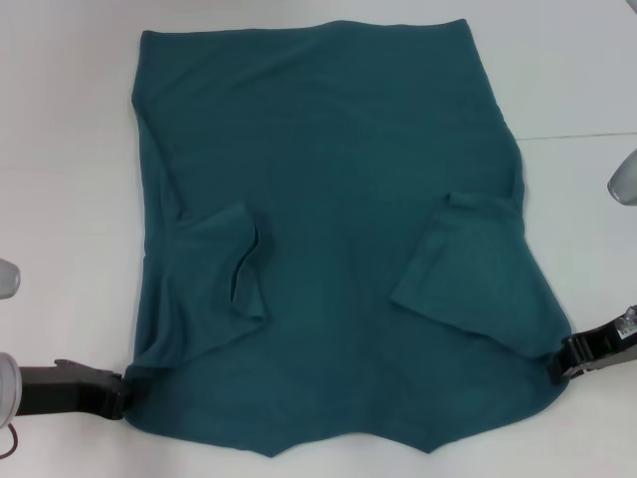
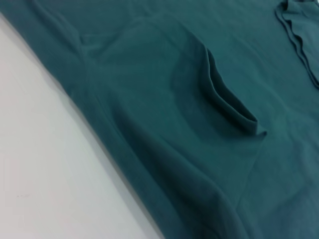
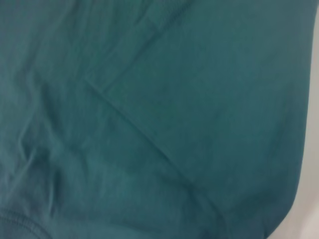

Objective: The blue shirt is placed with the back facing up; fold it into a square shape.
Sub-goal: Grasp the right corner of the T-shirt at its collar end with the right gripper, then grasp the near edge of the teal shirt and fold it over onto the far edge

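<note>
Left gripper [image 1: 121,395]: black, lower left of the head view, at the shirt's near left corner; jaw state cannot be told. Right gripper [image 1: 563,360]: black, lower right, at the near right corner; jaw state likewise unclear. Blue shirt [image 1: 338,199]: soft matte teal cotton, plain side up, spread flat across the centre on a white table [image 1: 60,149], both short sleeves folded inward, lightly creased.
</note>
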